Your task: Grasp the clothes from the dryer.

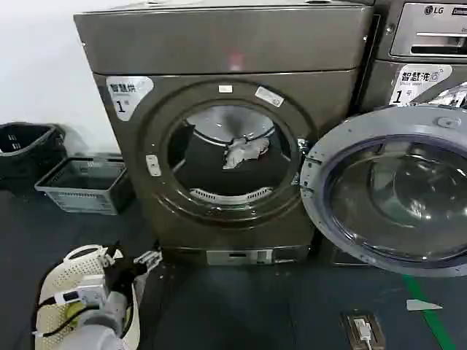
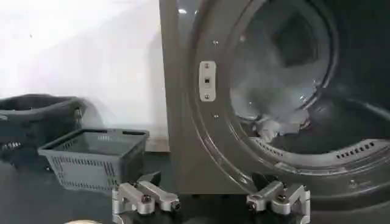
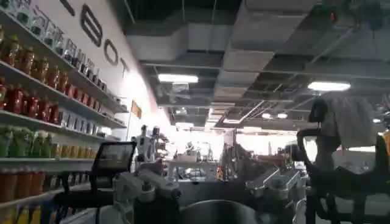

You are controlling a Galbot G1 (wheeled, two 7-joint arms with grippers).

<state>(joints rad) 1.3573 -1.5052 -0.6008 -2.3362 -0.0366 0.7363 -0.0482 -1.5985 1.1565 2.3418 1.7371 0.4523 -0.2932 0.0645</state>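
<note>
Left gripper [image 2: 210,201] jaws spread wide, bronze-grey metal dryer [image 2: 189,122] and crumpled pale grey-white clothes [image 2: 274,125] well ahead; right gripper [image 3: 207,192] spread too.

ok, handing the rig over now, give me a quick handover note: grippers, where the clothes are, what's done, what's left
Left gripper: open, empty, low near the floor in front of the dryer, not yet at the porthole.
Right gripper: open, empty, pointing out into the room, away from the job.
The clothes: small pale piece inside the drum, toward the back, untouched.
Dryer door: already swung fully open to the right.
White basket: on the floor by the left arm.
Done: door open, access clear.
Left: raise the left gripper into the drum, close on the clothes, pull them out.
</note>
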